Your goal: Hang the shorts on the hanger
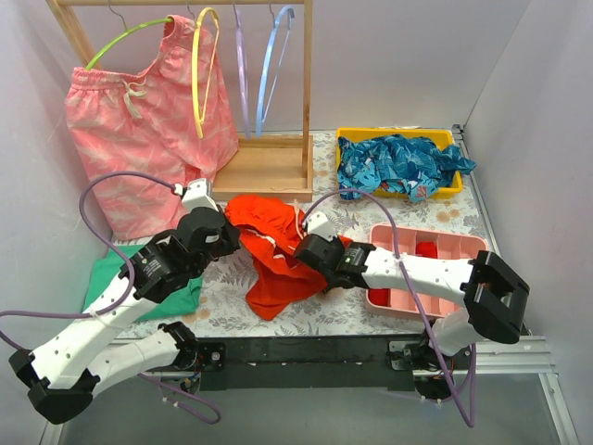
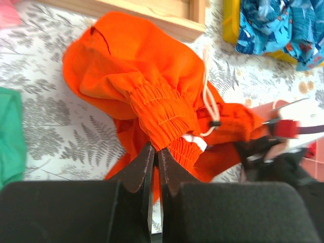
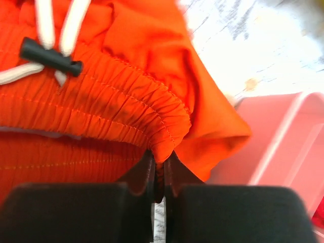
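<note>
As arms angle inward, left claw (image 2: 154, 150), right claw (image 3: 160, 161) both pinching shorts (image 1: 267, 225)

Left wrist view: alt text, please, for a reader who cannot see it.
Black fingers of the left gripper pinch the gathered waistband of the orange shorts, bunched on a fern-print table cover. Blue patterned cloth lies top right.

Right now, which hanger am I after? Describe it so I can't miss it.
Find the wooden rack at the back left. Four hangers hang from its bar; second from the left, against the pink shorts, is the hanger. It alone is yellow, between a green hanger and a lilac hanger.
</note>
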Controlling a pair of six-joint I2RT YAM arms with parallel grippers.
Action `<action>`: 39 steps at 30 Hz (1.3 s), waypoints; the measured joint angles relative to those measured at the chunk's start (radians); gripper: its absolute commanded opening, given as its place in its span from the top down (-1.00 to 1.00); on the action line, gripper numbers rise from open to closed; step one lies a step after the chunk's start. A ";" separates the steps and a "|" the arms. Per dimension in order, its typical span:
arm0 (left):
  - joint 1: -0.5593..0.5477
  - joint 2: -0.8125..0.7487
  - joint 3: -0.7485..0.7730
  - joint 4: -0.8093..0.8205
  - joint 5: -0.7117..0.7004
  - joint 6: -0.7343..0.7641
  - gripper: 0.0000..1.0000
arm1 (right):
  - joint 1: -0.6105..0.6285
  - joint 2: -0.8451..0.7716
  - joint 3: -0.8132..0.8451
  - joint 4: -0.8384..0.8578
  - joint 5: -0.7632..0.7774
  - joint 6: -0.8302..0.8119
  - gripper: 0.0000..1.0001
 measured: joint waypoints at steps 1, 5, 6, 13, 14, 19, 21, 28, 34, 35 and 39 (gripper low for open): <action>0.000 0.002 0.013 -0.017 -0.016 0.010 1.00 | 0.000 0.000 0.029 -0.025 0.025 0.006 0.97; 0.000 0.020 0.079 -0.082 -0.115 0.043 1.00 | -0.019 -0.025 0.206 -0.112 0.099 -0.006 0.97; 0.000 0.024 0.100 -0.097 -0.145 0.053 1.00 | -0.031 -0.042 0.266 -0.117 0.102 -0.021 0.97; 0.000 0.071 0.317 -0.128 -0.291 0.144 1.00 | -0.219 -0.084 0.718 -0.156 -0.089 -0.141 0.97; 0.000 0.083 0.363 -0.124 -0.304 0.158 1.00 | -0.238 -0.070 0.797 -0.177 -0.116 -0.153 0.97; 0.000 0.117 0.553 -0.092 -0.313 0.212 1.00 | -0.253 0.042 1.152 -0.241 -0.262 -0.186 0.97; 0.000 0.120 0.589 -0.090 -0.308 0.219 1.00 | -0.251 0.044 1.160 -0.248 -0.304 -0.186 0.97; 0.000 0.014 0.369 -0.096 -0.222 0.153 1.00 | -0.254 -0.088 0.689 -0.244 -0.393 -0.158 0.97; 0.000 -0.142 -0.125 -0.059 -0.084 -0.022 1.00 | -0.271 -0.136 0.221 -0.289 -0.471 -0.130 0.83; 0.000 -0.154 -0.209 -0.050 -0.056 -0.055 1.00 | -0.278 -0.124 0.194 -0.294 -0.478 -0.131 0.82; 0.003 -0.132 -0.407 0.018 0.026 -0.154 1.00 | -0.343 -0.012 0.177 -0.279 -0.525 -0.139 0.40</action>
